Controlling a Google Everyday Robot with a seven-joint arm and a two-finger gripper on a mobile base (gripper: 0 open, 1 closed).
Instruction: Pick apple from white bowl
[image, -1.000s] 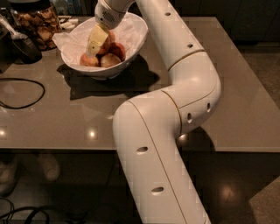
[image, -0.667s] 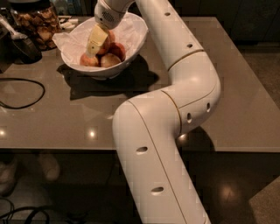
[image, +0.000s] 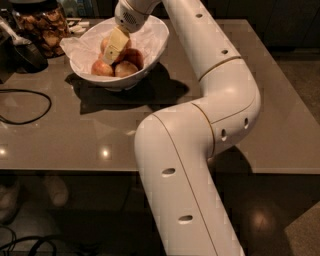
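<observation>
The white bowl (image: 155, 37) stands at the far left of the table, lined with crumpled white paper and holding several apples. My gripper (image: 115, 45) reaches down into it from above, right on a yellow-orange, pink-blushed apple (image: 105, 46) at the back, which it mostly hides. Two paler apples (image: 101, 67) lie at the front of the bowl. A deep red apple (image: 135, 56) lies to the right of the gripper.
A glass jar of brown snacks (image: 42, 25) stands just left of the bowl, with a dark object (image: 25, 52) in front of it. A black cable (image: 30, 102) loops on the grey table (image: 100, 130). My white arm (image: 200, 130) crosses the table's middle.
</observation>
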